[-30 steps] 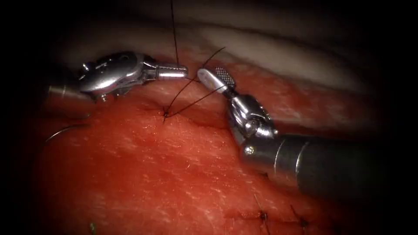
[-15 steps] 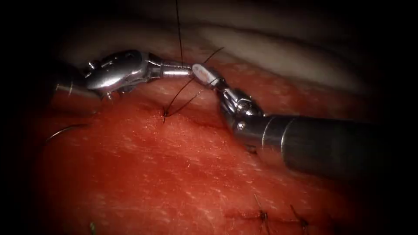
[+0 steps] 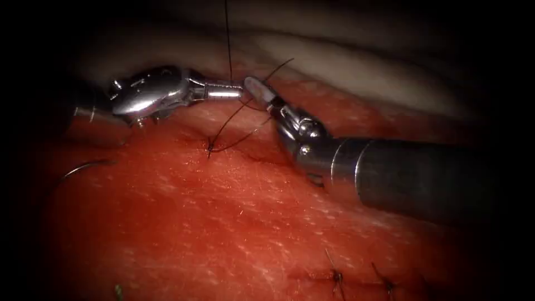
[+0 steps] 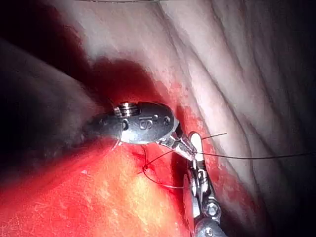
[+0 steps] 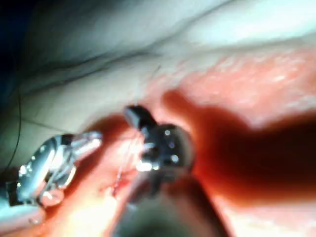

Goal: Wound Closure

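My left tool [image 3: 237, 88] reaches in from the left, shut on the long thread [image 3: 227, 39] that rises out of the picture. Tip to tip with it, my right tool [image 3: 252, 85] is shut on the short thread tail, whose free end [image 3: 278, 63] sticks out past its jaws. Both strands run down to the stitch [image 3: 210, 146] in the tissue [image 3: 223, 223]. The curved needle [image 3: 83, 166] lies free on the tissue at the far left, held by neither tool. In the left wrist view the left tool [image 4: 183, 144] meets the right tool [image 4: 196, 142] above the stitch [image 4: 145, 169].
Two tied stitches [image 3: 336, 276] [image 3: 386, 284] with short cut ends sit at the near right. A pale band of skin and fat [image 3: 345, 67] edges the tissue behind the tools. The right tool's thick shaft [image 3: 418, 178] lies across the right side.
My right tool moved left toward the left tool's tip and shut its jaws, which stood open before, on the thread tail. The left tool barely moved.
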You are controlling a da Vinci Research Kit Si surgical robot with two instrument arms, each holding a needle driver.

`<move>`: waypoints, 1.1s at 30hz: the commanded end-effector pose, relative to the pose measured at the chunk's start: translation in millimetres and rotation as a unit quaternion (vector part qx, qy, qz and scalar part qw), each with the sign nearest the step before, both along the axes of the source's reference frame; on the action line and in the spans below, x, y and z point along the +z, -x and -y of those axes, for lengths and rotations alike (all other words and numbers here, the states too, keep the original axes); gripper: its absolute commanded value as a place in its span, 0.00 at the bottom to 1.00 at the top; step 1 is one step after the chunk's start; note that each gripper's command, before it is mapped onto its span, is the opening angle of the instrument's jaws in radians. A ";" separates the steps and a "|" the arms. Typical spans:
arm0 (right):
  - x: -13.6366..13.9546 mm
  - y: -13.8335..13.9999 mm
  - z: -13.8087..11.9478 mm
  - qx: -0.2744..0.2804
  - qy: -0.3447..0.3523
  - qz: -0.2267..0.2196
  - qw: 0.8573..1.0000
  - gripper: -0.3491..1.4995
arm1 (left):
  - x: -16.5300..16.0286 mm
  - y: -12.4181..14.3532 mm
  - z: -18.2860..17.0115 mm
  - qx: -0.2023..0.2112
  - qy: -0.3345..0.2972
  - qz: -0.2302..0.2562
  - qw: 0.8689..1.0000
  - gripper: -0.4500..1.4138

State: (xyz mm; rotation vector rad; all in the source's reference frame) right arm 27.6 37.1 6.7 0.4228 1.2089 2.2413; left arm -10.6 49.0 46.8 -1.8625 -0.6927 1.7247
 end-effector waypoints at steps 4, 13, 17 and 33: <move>-1.0 -1.0 -0.5 -0.007 0.023 -0.001 1.000 0.00 | 0.7 0.1 0.2 0.000 -0.001 -0.005 1.000 0.05; -6.1 -3.2 1.2 -0.090 0.078 0.035 0.992 0.00 | 2.8 -3.5 -3.5 -0.017 -0.012 -0.031 0.999 0.05; -7.2 -4.6 2.7 -0.125 0.083 0.041 0.988 0.00 | 4.4 -5.8 -6.4 -0.027 -0.013 -0.048 0.998 0.05; -8.8 -3.9 6.6 -0.242 0.071 0.042 0.967 0.00 | 8.1 -8.3 -14.0 -0.035 -0.013 -0.102 0.994 0.05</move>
